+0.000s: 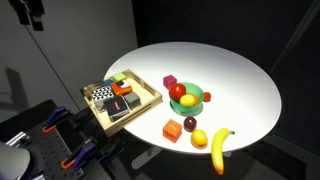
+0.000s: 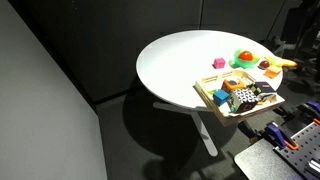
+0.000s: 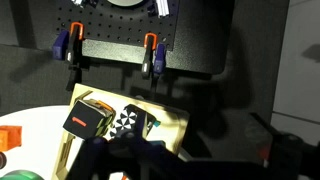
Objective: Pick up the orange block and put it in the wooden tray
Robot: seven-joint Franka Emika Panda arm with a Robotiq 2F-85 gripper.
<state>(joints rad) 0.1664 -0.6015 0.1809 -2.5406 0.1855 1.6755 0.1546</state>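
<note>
Now | orange block (image 1: 173, 129) on table (image 1: 240, 80), well apart from claw (image 3: 130, 160) | claw opening: fully open

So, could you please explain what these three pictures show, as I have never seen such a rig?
This is one robot arm with a gripper at its tip, steered by a person. Two pictures come from cameras outside the robot, the third from one on its wrist, looking down at the wooden tray. The round white table bears that tray with small things in it, a green bowl holding a red apple, a pink cube, the orange block, a dark plum, a lemon and a banana. The gripper is a dark blur low in the wrist view; nothing seems held.
</note>
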